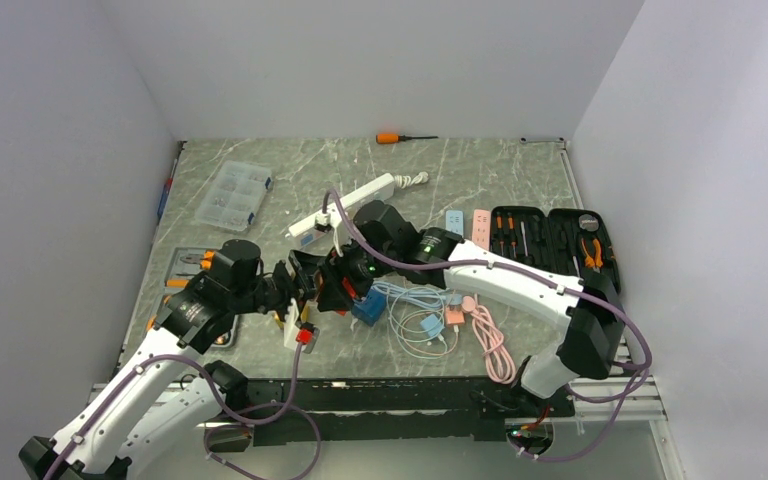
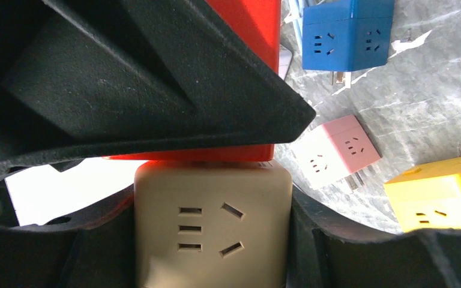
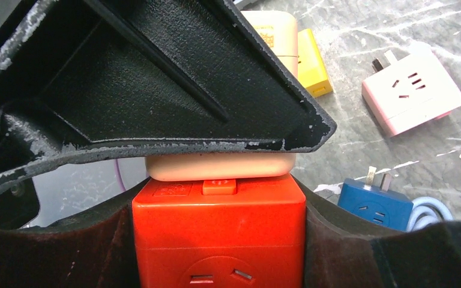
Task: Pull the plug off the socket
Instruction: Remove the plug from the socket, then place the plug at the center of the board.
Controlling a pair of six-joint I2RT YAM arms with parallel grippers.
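Observation:
Two cube adapters sit pressed face to face between my grippers, forming the plug and socket pair. The seam hides which one carries the prongs. My left gripper (image 2: pixel 213 243) is shut on the beige cube (image 2: pixel 213 225), its black fingers (image 2: pixel 348 252) against both sides. The red cube (image 2: pixel 246 30) sits directly above the beige one in that view. My right gripper (image 3: pixel 219 240) is shut on the red cube (image 3: pixel 219 234), with the beige cube (image 3: pixel 219 166) flush against its button face. From above, both grippers (image 1: pixel 300 285) (image 1: pixel 338 278) meet tip to tip over the table's middle.
Loose on the marble table lie a blue cube (image 2: pixel 348 33), a pink-and-white cube (image 2: pixel 336 150) and a yellow cube (image 2: pixel 441 198). Coiled cables (image 1: pixel 420 315) and a pink cable (image 1: pixel 495 345) lie right of the grippers. Behind are a white power strip (image 1: pixel 345 205), a tool case (image 1: pixel 550 235) and a clear organiser box (image 1: pixel 232 195).

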